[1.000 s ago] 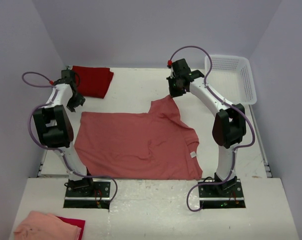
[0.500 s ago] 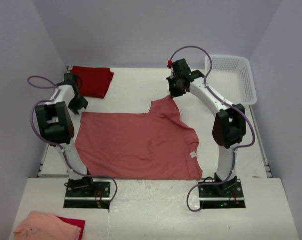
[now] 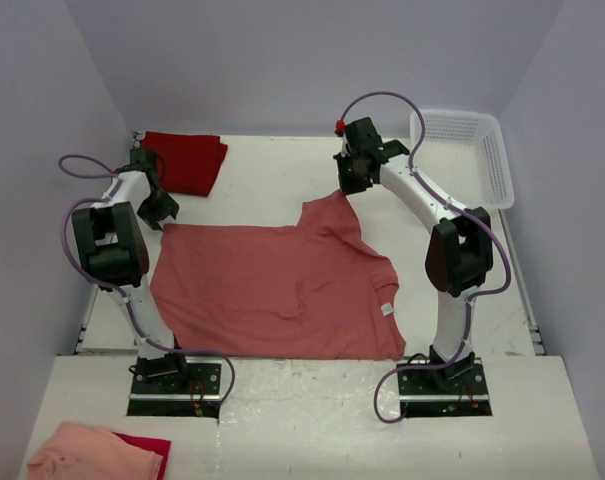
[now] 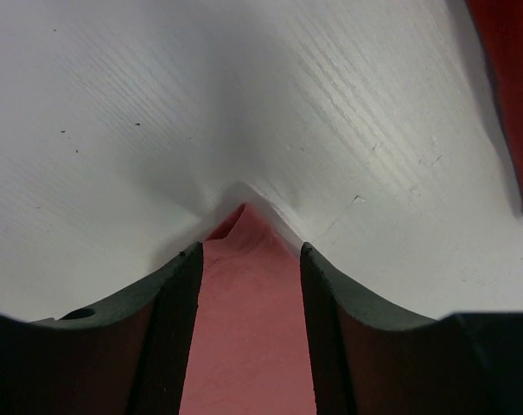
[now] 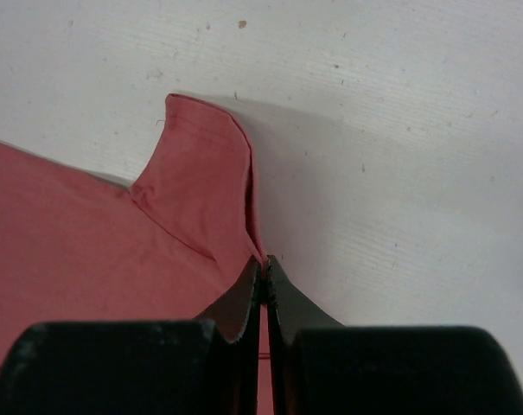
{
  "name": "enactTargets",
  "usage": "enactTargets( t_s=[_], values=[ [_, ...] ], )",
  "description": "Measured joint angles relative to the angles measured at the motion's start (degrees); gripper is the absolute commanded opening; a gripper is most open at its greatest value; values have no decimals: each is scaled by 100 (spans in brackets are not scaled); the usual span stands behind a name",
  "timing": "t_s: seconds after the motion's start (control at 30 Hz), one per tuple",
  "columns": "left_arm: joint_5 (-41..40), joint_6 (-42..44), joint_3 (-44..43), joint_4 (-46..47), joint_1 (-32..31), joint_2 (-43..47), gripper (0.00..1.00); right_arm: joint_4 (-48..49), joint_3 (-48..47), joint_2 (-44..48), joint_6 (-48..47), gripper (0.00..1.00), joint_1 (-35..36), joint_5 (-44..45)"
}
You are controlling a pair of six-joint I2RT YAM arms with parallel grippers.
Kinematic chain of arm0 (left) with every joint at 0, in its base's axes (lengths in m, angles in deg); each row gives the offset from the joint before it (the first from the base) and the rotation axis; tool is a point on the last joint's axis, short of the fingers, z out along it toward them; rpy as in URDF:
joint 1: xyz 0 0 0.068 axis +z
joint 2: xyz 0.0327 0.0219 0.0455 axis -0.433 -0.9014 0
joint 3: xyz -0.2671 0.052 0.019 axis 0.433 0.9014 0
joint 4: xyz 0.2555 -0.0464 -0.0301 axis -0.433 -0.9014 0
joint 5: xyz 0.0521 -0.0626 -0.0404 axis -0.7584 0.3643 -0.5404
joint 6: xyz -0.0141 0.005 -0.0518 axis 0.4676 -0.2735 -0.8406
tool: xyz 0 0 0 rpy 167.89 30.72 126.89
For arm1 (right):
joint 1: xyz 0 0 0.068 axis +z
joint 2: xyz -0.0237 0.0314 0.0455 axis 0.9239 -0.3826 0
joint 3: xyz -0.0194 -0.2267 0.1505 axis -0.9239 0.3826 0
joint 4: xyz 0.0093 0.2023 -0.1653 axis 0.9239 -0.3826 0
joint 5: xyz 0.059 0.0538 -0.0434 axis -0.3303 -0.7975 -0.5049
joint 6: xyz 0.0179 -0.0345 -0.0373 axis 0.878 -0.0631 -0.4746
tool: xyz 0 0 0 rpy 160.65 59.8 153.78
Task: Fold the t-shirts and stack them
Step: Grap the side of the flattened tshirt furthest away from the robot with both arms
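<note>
The salmon-red soft cloth t-shirt (image 3: 272, 290) lies spread flat on the white table (image 3: 272, 165), a far flap pinched in the fully closed right gripper (image 3: 348, 186), while the left gripper (image 4: 248, 252) stands half open astride the shirt's far left corner, gripping nothing. To fold cleanly, I judge the left should sink until the whole corner sits between its fingers before closing, then both grippers should lift together and carry the far edge evenly toward the near hem. Against a second ago, the left gripper has edged nearer that corner, away from the folded crimson cloth t-shirt (image 3: 187, 160); the right gripper and shirt are unchanged.
</note>
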Motion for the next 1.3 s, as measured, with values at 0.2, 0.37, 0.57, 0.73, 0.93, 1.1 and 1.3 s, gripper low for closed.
enactTargets(
  t_s=[0.2, 0.37, 0.57, 0.73, 0.93, 1.1, 1.3],
  values=[
    [74, -2, 20, 17, 0, 0, 50, 0, 0, 0, 0, 0, 0, 0],
    [107, -2, 22, 39, 0, -11, 50, 0, 0, 0, 0, 0, 0, 0],
    [103, 4, 31, 125, 0, -262, 49, -2, 0, 0, 0, 0, 0, 0],
    [76, 2, 26, 136, 0, -273, 37, -28, 0, 0, 0, 0, 0, 0],
    [44, 2, 26, 131, 2, -278, 11, -61, 0, 0, 0, 0, 0, 0],
    [66, 4, 33, 151, 2, -278, 0, -70, 0, 0, 0, 0, 0, 0],
    [66, 7, 70, 184, 2, -251, 0, -131, 0, 0, 4, 0, 0, 9]
  ],
)
